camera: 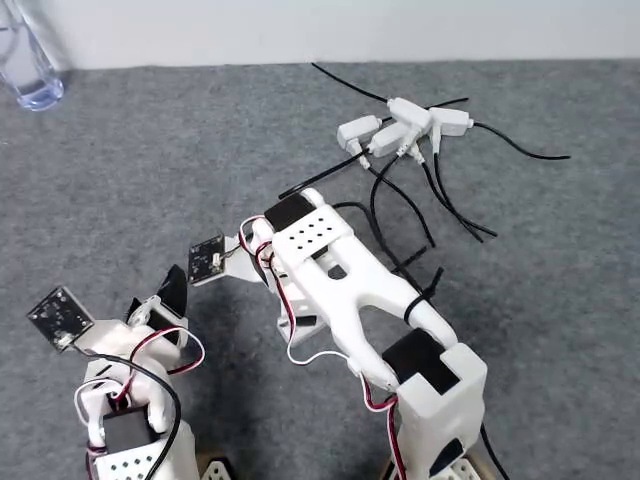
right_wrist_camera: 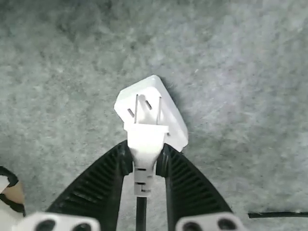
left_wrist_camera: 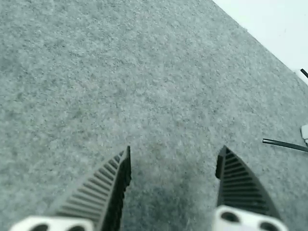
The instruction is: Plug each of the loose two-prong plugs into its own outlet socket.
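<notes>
High view: grey carpet (camera: 140,170) spreads from the arms to the wall (camera: 300,30), with a clear glass (camera: 28,70) at its far corner. The right arm (camera: 340,275) stretches across the middle, and the left arm (camera: 130,400) sits by the near edge. Beyond the right arm lies a tangle (camera: 405,130) of white plugs and black cables. Over carpet, the left gripper (left_wrist_camera: 175,154) stands with jaws spread. The right gripper (right_wrist_camera: 144,147) clamps a plug (right_wrist_camera: 146,134), its prongs over a white socket (right_wrist_camera: 173,122).

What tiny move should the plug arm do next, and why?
Probably nudge the plug until its prongs line up with the socket slots. The right gripper is shut on the plug, and the prongs sit over the socket face, not yet in.
</notes>
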